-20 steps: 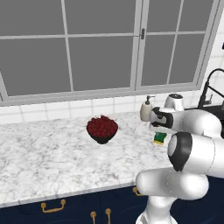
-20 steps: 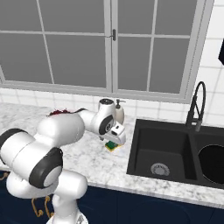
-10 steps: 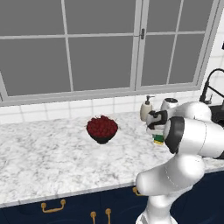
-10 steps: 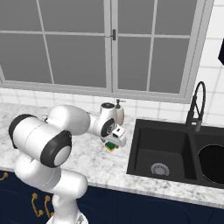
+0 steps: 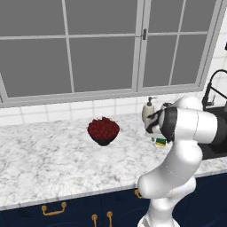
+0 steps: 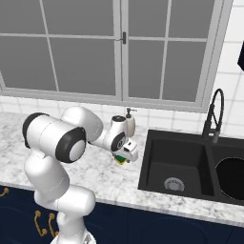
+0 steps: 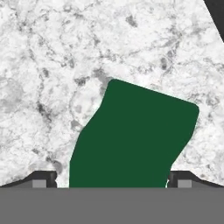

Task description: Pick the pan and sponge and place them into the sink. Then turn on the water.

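The sponge [image 7: 133, 138] shows its dark green top on the marble counter, with a yellow underside visible from the side [image 6: 122, 160] [image 5: 160, 142]. My gripper [image 7: 113, 180] hangs straight over it, open, with one fingertip on each side of the sponge and close above the counter [image 6: 126, 153] [image 5: 155, 133]. The black sink [image 6: 157, 152] lies to the right of the sponge. The round black pan [image 6: 231, 177] rests in its right basin. A silver drain [image 6: 174, 184] shows in the left basin.
A white soap dispenser [image 6: 129, 125] [image 5: 148, 111] stands just behind the hand, near the wall. The tall dark tap [image 6: 213, 114] [image 5: 212, 91] rises behind the sink. A dark bowl of red fruit [image 5: 103, 131] sits on the counter to the left.
The arm's elbow and upper links have swung up and over toward the sponge. The hand has stayed over the sponge, a little lower, with its jaws open.
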